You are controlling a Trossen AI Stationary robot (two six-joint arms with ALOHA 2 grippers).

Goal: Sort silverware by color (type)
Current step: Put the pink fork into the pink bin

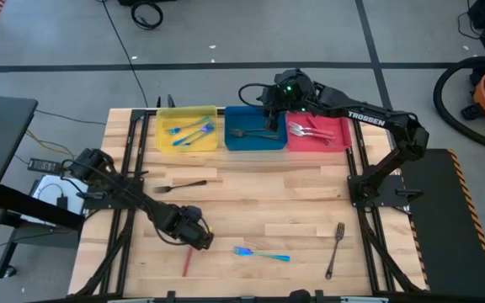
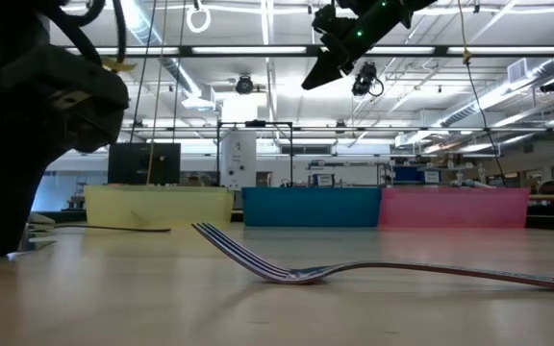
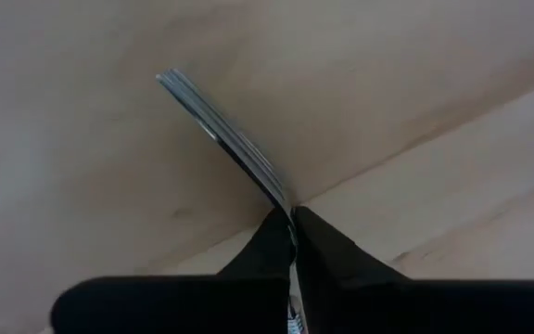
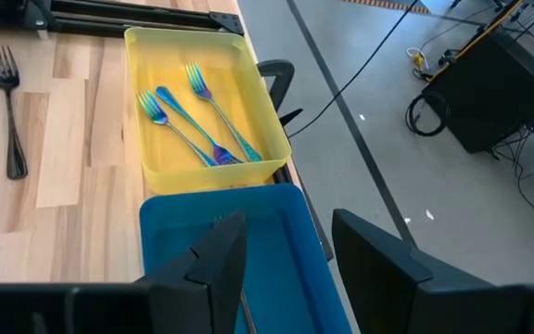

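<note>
My left gripper [image 1: 198,239] is down at the table near its front left, shut on a red-handled piece of silverware [image 1: 187,260]. That piece's handle lies toward the near edge and its metal end [image 3: 213,125] pokes out past the fingers. My right gripper [image 4: 286,260] hangs open above the blue tray [image 1: 255,139], holding nothing. A blue fork [image 1: 261,253] lies on the wood at front centre. One dark fork [image 1: 179,185] is at mid left and another [image 1: 335,249] at front right. My left gripper [image 3: 292,215] pinches the red-handled piece between its two fingers, at the inner end of the metal part [image 3: 278,193]. The fingers come from above, pointing steeply down, and hide the join to the handle. The red handle [image 1: 186,263] lies on the table.
Three trays stand in a row along the far edge: the yellow tray [image 1: 188,135] with blue silverware, the blue one with dark pieces, and the red tray [image 1: 318,135] with light pieces. Bare wood lies between the trays and the loose forks.
</note>
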